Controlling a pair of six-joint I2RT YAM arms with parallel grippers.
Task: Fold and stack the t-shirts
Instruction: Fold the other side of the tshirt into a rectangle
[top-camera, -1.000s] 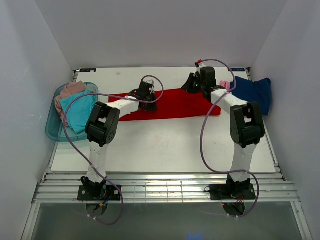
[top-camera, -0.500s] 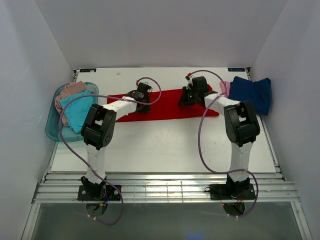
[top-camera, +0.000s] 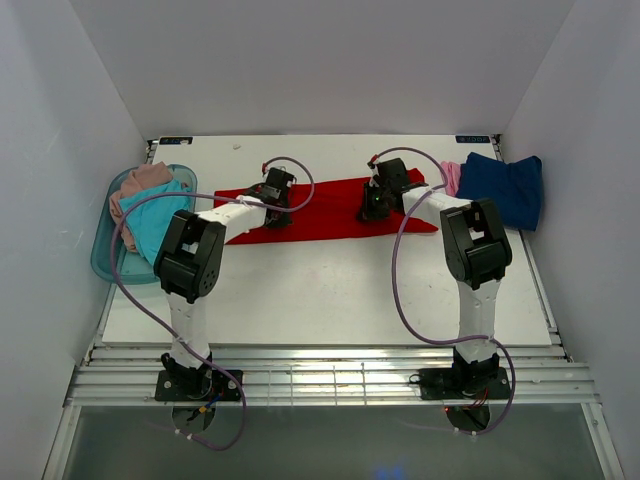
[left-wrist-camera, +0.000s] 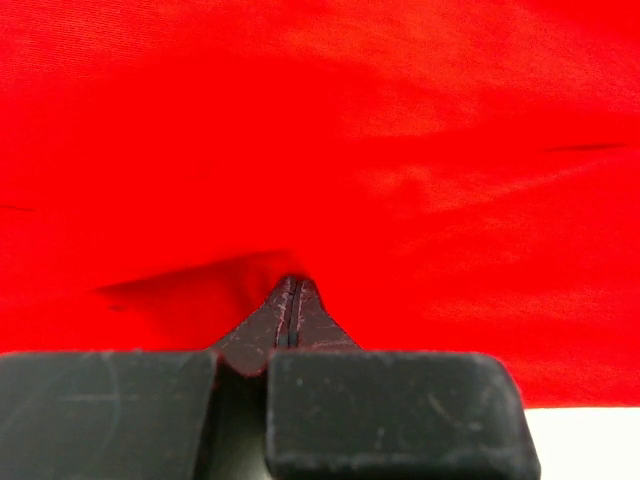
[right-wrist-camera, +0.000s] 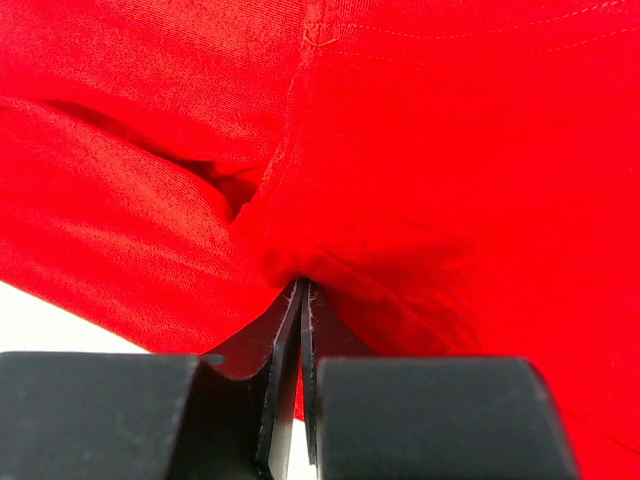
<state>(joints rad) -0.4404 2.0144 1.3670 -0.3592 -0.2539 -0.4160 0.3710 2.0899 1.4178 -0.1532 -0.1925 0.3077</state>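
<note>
The bright red t-shirt (top-camera: 330, 208) lies as a long band across the back of the white table (top-camera: 330, 290). My left gripper (top-camera: 276, 200) is on its left part and my right gripper (top-camera: 373, 207) is on its right part. In the left wrist view my left gripper (left-wrist-camera: 290, 288) is shut, with the red t-shirt (left-wrist-camera: 320, 120) bunched at its tips. In the right wrist view my right gripper (right-wrist-camera: 303, 288) is shut on a fold of the red t-shirt (right-wrist-camera: 450, 150). The navy blue t-shirt (top-camera: 505, 185) lies at the back right on the light pink t-shirt (top-camera: 452, 175).
A translucent teal tub (top-camera: 105, 262) at the table's left edge holds the turquoise t-shirt (top-camera: 155, 225) and the dusty pink-beige t-shirt (top-camera: 140, 185). White walls close in on the left, the back and the right. Purple cables loop over both arms.
The left gripper has moved left with the red t-shirt in it. The right gripper has come nearer, off the shirt's back edge. The shirt has shifted slightly left.
</note>
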